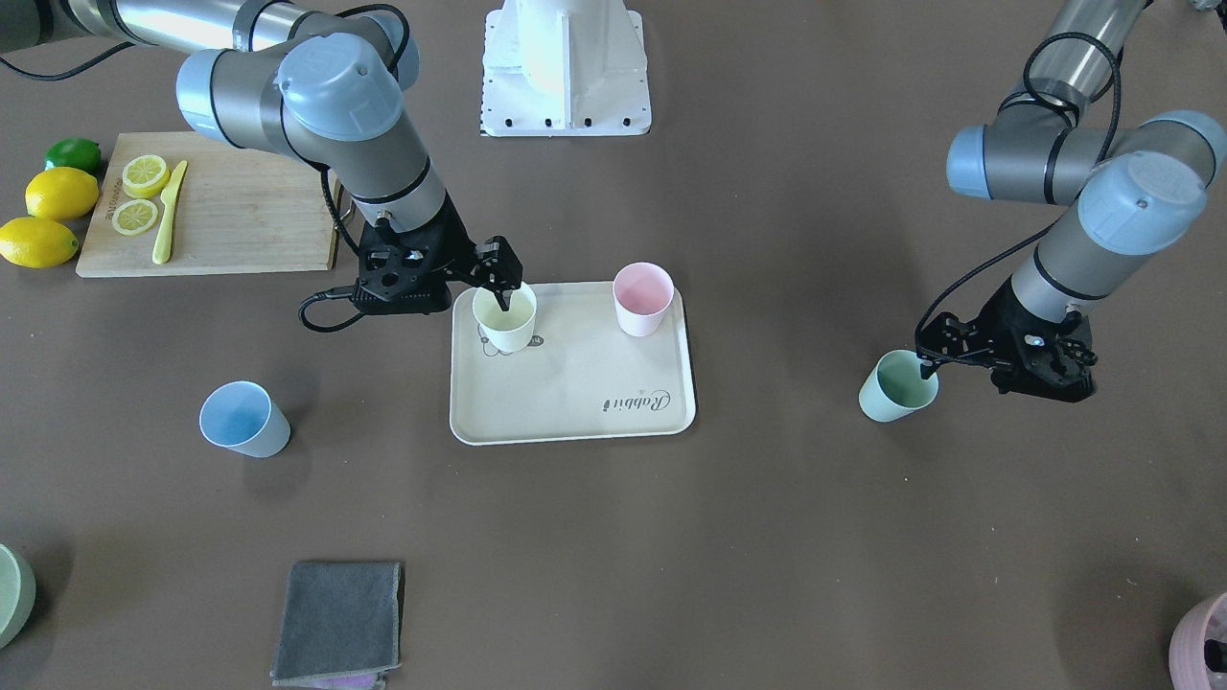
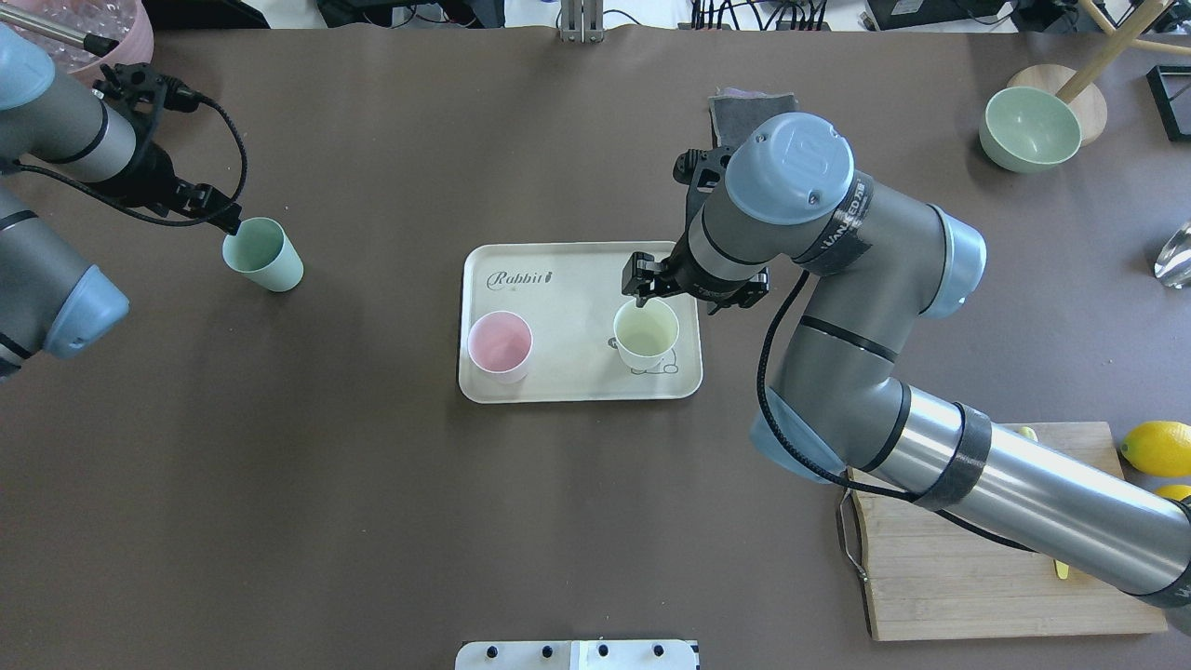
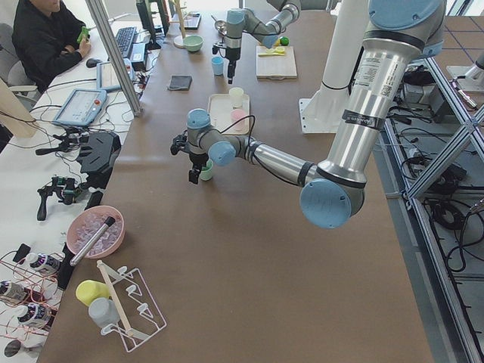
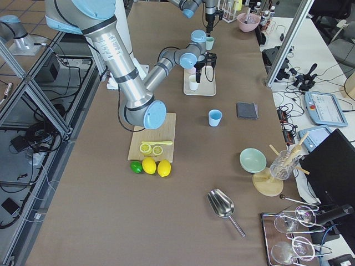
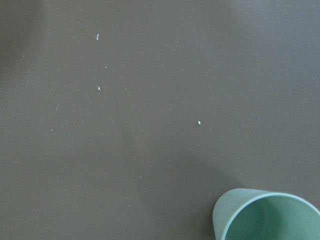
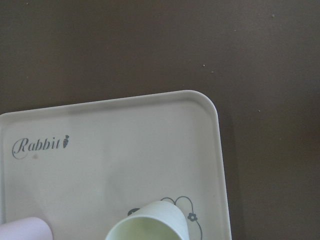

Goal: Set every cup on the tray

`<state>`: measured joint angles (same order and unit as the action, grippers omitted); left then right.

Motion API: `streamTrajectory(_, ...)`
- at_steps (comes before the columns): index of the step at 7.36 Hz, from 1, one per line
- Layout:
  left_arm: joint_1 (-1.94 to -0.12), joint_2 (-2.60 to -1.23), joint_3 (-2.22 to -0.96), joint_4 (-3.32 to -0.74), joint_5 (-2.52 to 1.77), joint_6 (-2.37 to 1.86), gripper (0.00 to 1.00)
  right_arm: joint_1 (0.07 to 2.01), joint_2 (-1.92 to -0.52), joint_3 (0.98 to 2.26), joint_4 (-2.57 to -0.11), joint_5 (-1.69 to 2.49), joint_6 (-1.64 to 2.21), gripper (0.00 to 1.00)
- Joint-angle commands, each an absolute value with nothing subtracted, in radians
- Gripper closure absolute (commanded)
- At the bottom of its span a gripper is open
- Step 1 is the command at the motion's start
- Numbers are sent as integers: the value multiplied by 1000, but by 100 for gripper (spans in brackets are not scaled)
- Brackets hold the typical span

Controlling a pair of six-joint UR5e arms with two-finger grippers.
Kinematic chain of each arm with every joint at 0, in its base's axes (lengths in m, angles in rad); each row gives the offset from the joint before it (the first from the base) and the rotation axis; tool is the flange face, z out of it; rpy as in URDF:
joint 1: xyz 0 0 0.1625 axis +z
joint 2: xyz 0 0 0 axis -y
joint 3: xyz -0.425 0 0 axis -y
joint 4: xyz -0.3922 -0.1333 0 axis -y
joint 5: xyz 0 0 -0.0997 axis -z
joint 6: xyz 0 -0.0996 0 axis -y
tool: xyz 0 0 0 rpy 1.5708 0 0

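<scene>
Big brown table (image 1: 767, 537), robot base at the far side, both arms reaching in. The cream tray (image 1: 566, 402) sits about mid-table and the only writing I can actually read is "Rabbit" in script with a tiny carrot after it, plus a cartoon rabbit print at the other end.

Two cups are on the tray: the pink cup (image 1: 640, 302) stands free in one corner, and the pale yellow cup (image 1: 508, 331) stands on the rabbit drawing. The right gripper (image 1: 500, 287) has one finger down inside the yellow cup and is wide open.

The mint green cup (image 1: 887, 393) is on the bare table, well away from the tray. The left gripper (image 1: 928, 369) is right at its rim with a fingertip over the edge, but I can't tell if it's closed on it or not. The light blue cup (image 1: 244, 422) stands alone on the table on the tray's other side.

Also around: a bamboo cutting board (image 1: 249, 220) with lemon slices (image 1: 145, 175) and a yellow knife (image 1: 168, 225); the print on the board's edge is too small to read. There's lettering on a black band on the right arm too, not legible.
</scene>
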<state>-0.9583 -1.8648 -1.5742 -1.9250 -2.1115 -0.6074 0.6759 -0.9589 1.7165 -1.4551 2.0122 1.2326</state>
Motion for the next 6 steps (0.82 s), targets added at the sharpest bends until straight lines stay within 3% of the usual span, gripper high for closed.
streamTrajectory(1, -885, -1885, -1562, -1942, -2100, -669, 5, 728, -988, 1749, -1457, 2069, 1227, 0)
streamTrajectory(2, -885, -1890, -1551, -1942, -2100, -667, 39, 738, -989, 1752, -1457, 2077, 1226, 0)
streamTrajectory(3, -885, -1891, -1551, -1944, -2100, -661, 91, 748, -989, 1752, -1457, 2088, 1224, 0)
streamTrajectory(4, -887, -1894, -1552, -1944, -2100, -657, 100, 756, -995, 1750, -1457, 2089, 1218, 0)
streamTrajectory(6, -909, -1917, -1555, -1933, -2106, -666, 100, 775, -999, 1750, -1457, 2091, 1215, 0)
